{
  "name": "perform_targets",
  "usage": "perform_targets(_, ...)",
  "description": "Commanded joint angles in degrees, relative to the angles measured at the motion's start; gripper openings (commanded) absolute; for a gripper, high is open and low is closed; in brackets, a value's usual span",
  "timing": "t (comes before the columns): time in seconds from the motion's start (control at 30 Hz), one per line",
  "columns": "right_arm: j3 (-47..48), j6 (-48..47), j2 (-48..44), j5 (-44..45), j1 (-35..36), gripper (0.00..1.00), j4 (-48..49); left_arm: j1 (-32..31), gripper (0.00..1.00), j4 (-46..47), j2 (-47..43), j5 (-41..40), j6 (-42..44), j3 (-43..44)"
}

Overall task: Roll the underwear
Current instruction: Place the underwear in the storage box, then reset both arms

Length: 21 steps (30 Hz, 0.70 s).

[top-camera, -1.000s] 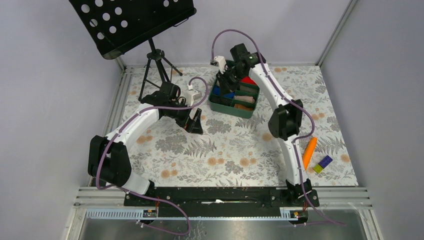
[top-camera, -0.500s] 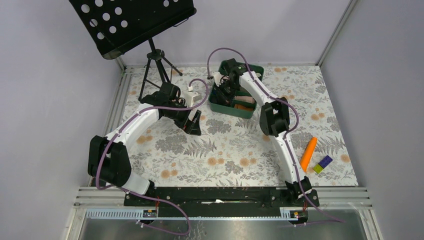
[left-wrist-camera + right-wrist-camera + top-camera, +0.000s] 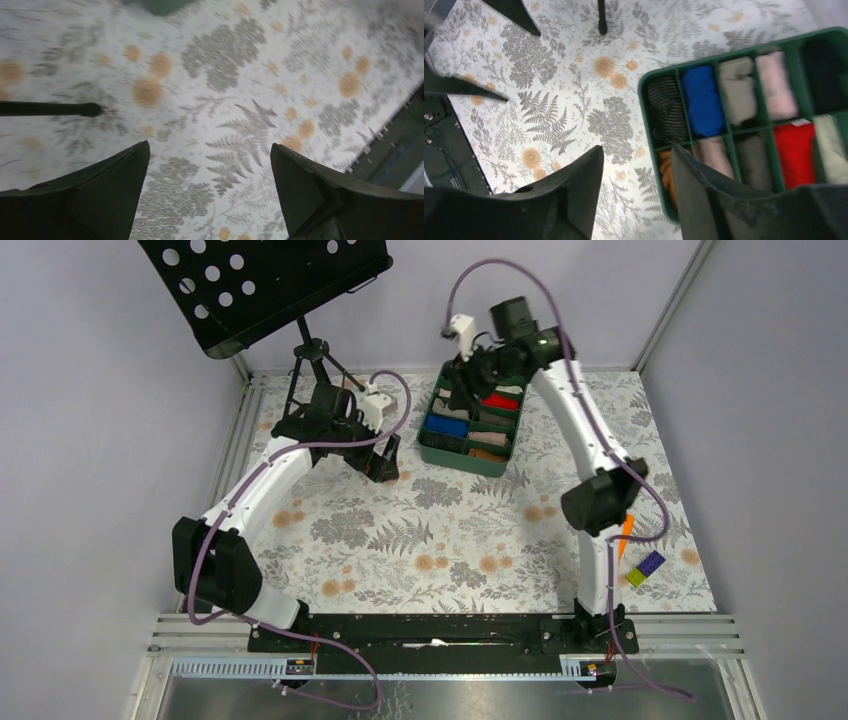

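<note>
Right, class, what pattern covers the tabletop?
The tabletop shows grey ferns and orange flowers on white, best in the left wrist view.

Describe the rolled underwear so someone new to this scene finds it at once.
On the floral table stands a green divided tray. Look in its corner compartment, bordered by the blue roll and the orange roll. The underwear is black with fine pale ribs, while the other dark roll, at the opposite end, looks plain.
</note>
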Motion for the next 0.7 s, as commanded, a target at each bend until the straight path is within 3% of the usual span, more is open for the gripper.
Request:
perform_targets(0.0,-4.4,1.0,-9.3,1.3,-5.0,0.68,1.0,0.4,0.99,10.4,-4.8,-17.3,-6.1,2.2)
perform_targets(0.1,-10.7,5.4,-15.5,4.3,-8.7,0.98,6.7,0.3,0.99,22.1,-12.1,-24.7,-10.7,-3.3)
perform_targets(0.2,-23.7,12.8,-21.8,15.5,-10.9,1.00,14.7,0.1,0.99,32.1,-16.5,-25.4,-16.0,-9.6)
perform_targets(0.27,-32.2,19.2,-26.4,26.0,-10.9,1.00,20.8,0.1,0.99,30.6,-15.6,-22.2,-17.1,-10.3)
perform_targets(0.33,-36.2,21.2,-28.6,30.6,-10.9,1.00,21.8,0.0,0.99,27.9,-14.4,-19.4,-18.1,-10.1)
perform_targets(0.47,-39.4,21.6,-32.6,31.9,-10.9,1.00,22.6,0.0,0.99,28.2,-16.7,-17.1,-18.1,-11.7)
perform_targets(0.67,-36.6,21.0,-37.0,41.3,-11.0,1.00,26.1,0.0,0.99,25.8,-16.3,-19.9,-13.8,-7.3)
